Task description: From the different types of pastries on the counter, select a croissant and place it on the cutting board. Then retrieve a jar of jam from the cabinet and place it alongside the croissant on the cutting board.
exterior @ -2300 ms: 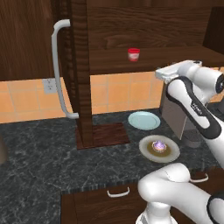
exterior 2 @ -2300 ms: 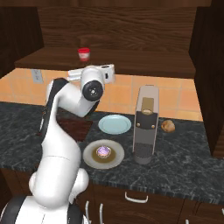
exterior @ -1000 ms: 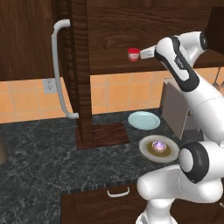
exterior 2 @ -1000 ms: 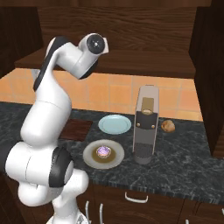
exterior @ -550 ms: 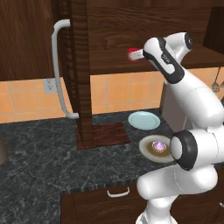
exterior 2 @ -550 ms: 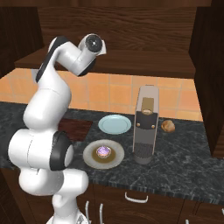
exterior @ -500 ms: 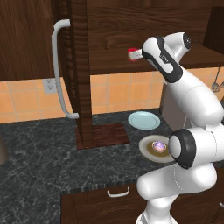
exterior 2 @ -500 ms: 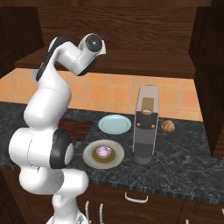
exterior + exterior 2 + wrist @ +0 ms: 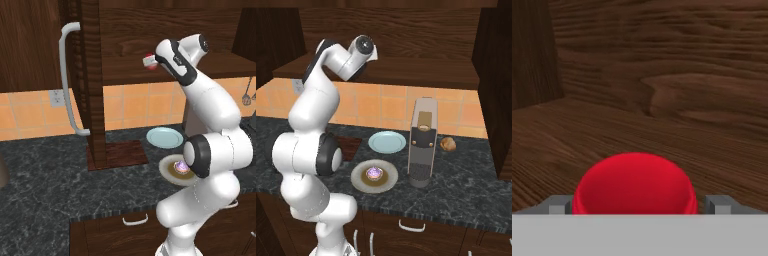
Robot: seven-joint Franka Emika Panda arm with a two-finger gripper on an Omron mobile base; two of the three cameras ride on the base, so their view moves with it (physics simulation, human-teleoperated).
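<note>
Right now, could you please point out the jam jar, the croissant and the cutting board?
Jam jar (image 9: pixel 634 182): hand view, its red lid.
Croissant (image 9: pixel 447 144): right base view, its golden top.
Cutting board (image 9: pixel 125 154): left base view, bare wood right of the door.

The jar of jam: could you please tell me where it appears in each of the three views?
Left base view: jar of jam upper centre-right, on the cabinet shelf at the arm's tip.
Right base view: I cannot make it out; the arm's wrist covers that spot.
Hand view: jar bottom centre, between the fingertips.
Shared landmark: the wooden cabinet shelf.
</note>
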